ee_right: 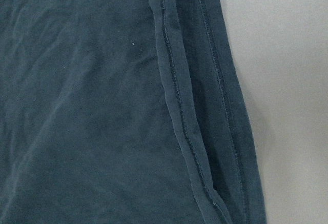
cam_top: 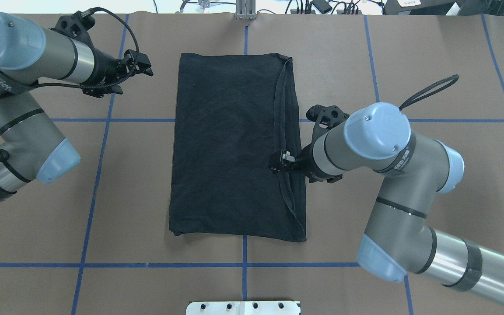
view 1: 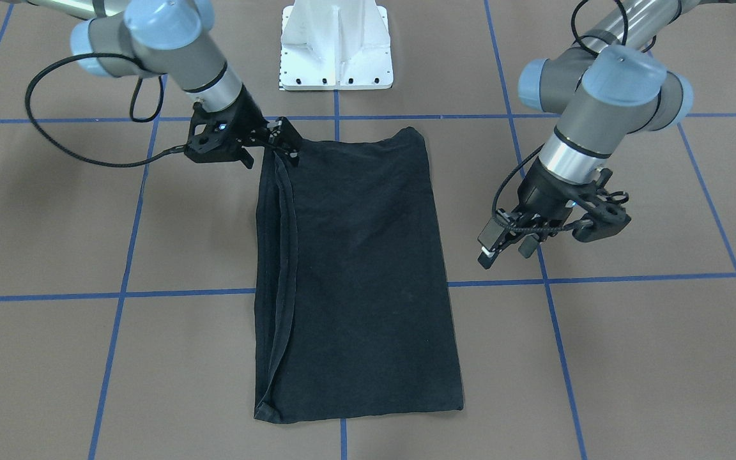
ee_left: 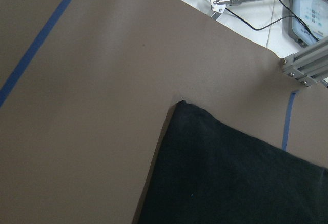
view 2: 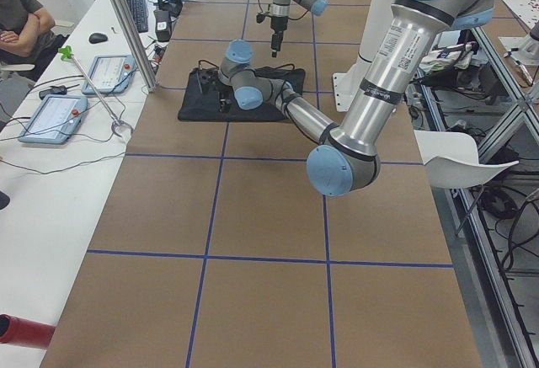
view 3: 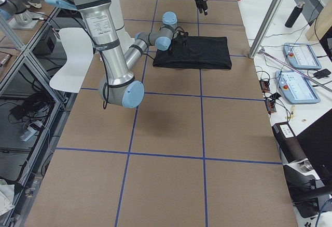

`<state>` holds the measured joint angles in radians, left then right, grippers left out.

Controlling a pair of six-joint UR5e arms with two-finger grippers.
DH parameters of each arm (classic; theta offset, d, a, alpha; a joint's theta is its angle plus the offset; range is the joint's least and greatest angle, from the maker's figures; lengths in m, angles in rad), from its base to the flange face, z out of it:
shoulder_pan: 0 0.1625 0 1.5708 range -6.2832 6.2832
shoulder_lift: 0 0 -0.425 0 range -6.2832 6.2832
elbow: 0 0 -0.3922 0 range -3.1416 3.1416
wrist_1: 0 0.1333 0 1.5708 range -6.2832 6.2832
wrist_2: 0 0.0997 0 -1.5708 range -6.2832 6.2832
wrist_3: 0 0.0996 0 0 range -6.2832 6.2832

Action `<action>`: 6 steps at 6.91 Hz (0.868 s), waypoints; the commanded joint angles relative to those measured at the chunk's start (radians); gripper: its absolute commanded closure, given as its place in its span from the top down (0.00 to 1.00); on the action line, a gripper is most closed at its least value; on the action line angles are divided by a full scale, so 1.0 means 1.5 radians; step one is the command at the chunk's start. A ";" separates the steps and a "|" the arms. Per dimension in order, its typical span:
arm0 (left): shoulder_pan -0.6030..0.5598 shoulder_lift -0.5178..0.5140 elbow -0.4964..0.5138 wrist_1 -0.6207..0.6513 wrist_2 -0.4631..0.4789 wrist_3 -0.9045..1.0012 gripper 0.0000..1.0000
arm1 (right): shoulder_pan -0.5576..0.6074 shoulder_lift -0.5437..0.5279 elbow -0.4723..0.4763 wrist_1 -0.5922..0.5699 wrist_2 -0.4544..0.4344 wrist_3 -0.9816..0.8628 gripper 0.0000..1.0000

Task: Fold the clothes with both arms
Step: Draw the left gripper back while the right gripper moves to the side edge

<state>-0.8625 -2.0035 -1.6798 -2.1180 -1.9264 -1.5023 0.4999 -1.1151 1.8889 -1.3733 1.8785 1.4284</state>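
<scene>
The black T-shirt (view 1: 355, 268) lies flat as a long folded rectangle in the middle of the table, plain side up, print hidden. It also shows in the overhead view (cam_top: 230, 148). A doubled hem edge (ee_right: 179, 106) runs along the side nearest my right arm. My right gripper (cam_top: 278, 162) hovers over that hem edge, toward the robot's end (view 1: 286, 142); its jaws look apart and hold nothing. My left gripper (view 1: 505, 250) is open and empty, off the cloth beside its other long edge (cam_top: 145, 64). The left wrist view shows the shirt's far corner (ee_left: 182, 103).
The white bolted pedestal base (view 1: 336, 45) stands just behind the shirt's near end. Blue tape lines (cam_top: 243, 264) grid the brown table. Control tablets (view 3: 298, 55) and a seated person (view 2: 21, 23) are on the operators' side beyond the table edge.
</scene>
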 commanded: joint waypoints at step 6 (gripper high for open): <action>0.001 0.105 -0.089 0.001 -0.001 0.056 1.00 | -0.120 0.029 -0.014 -0.194 -0.196 -0.256 0.82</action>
<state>-0.8611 -1.8484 -1.8113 -2.1169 -1.9286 -1.4220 0.3233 -1.0725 1.8851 -1.6557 1.5892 1.0763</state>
